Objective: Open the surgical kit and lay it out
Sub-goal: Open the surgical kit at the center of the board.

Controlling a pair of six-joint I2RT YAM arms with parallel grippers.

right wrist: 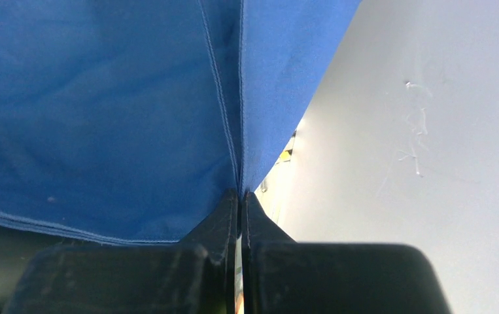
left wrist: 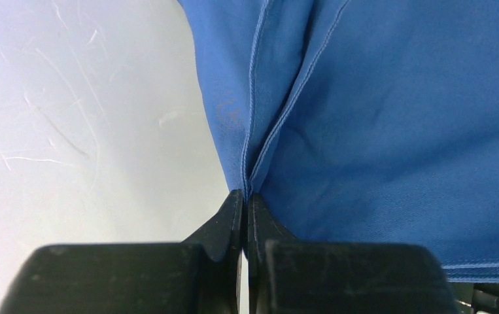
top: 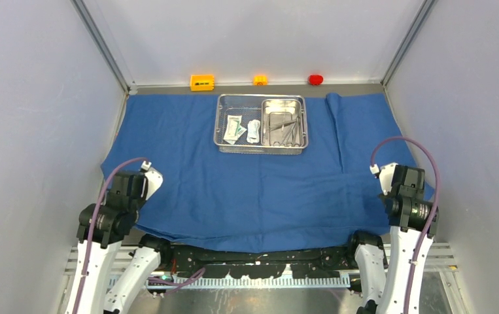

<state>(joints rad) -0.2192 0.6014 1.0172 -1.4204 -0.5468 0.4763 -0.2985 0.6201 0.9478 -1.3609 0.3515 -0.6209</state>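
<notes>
The surgical kit's blue cloth wrap [top: 246, 190] lies spread over the table. On its far middle stands the steel mesh tray [top: 220, 124] with white-green packets [top: 235, 129] on its left side and a smaller steel pan [top: 283, 103] on its right. Thin scissors and forceps [top: 284, 129] lie in the pan. My left gripper [left wrist: 246, 194] is shut on the hemmed left corner of the cloth [left wrist: 364, 118], raised above the table's left [top: 147, 169]. My right gripper [right wrist: 240, 193] is shut on the hemmed right corner of the cloth [right wrist: 103, 111], at the table's right [top: 377, 169].
An orange block [top: 202, 82], a yellow block [top: 260, 80] and a red block [top: 315, 80] sit in a row along the back wall, beyond the cloth. Grey walls close in on the left and right, close to both arms.
</notes>
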